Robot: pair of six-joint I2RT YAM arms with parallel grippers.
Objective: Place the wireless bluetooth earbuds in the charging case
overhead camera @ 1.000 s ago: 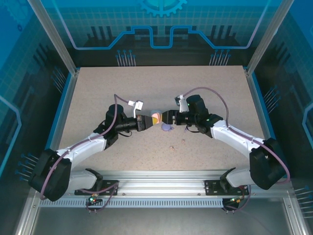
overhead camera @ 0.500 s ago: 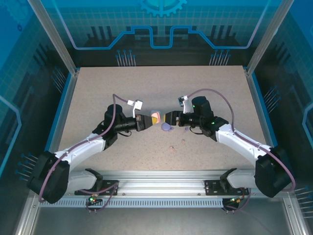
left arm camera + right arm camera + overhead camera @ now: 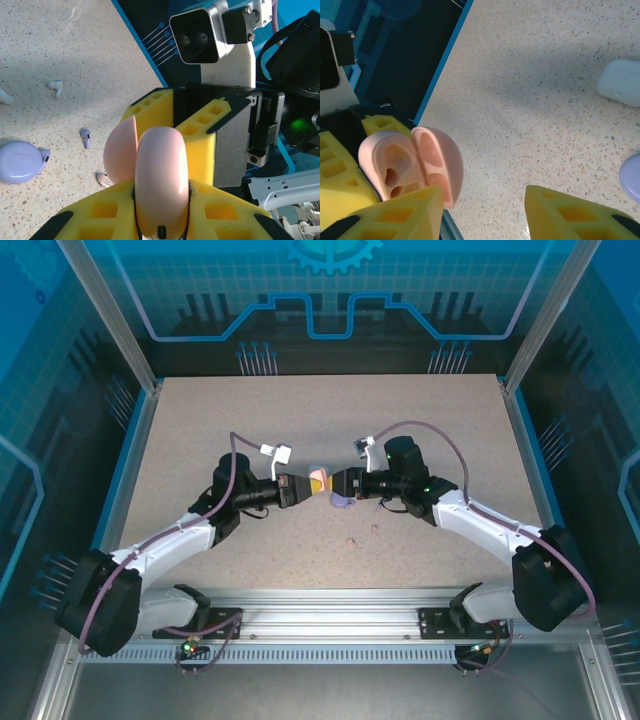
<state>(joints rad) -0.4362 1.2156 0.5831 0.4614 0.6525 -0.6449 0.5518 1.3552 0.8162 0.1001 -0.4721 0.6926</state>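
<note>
Top view: the left tool (image 3: 304, 487) is clenched on the open pink case (image 3: 318, 479), held over the middle of the tabletop (image 3: 200, 420). The right tool (image 3: 338, 483) faces it from the right, just beside the case. The purple case (image 3: 343, 502) lies on the tabletop just below the right tool. Two tiny buds (image 3: 375, 530) lie apart from it, nearer the bases.

Left wrist view: the yellow fingers (image 3: 117, 197) grip the pink case (image 3: 160, 175) by its sides, with its lid open toward the left. The right tool (image 3: 175, 112) stands just beyond it, jaws parted. On the tabletop below lie the purple case (image 3: 20, 161), a white bud (image 3: 56, 88), a purple bud (image 3: 86, 138) and a pinkish bud (image 3: 102, 178), the last partly hidden by the pink case.

Right wrist view: the right tool (image 3: 485, 215) is closing, fingers about half open with bare tabletop between them. The pink case (image 3: 405, 165) sits to their left, its two wells facing the camera. The white case (image 3: 622, 82) and the edge of the purple case (image 3: 632, 177) lie at the right
</note>
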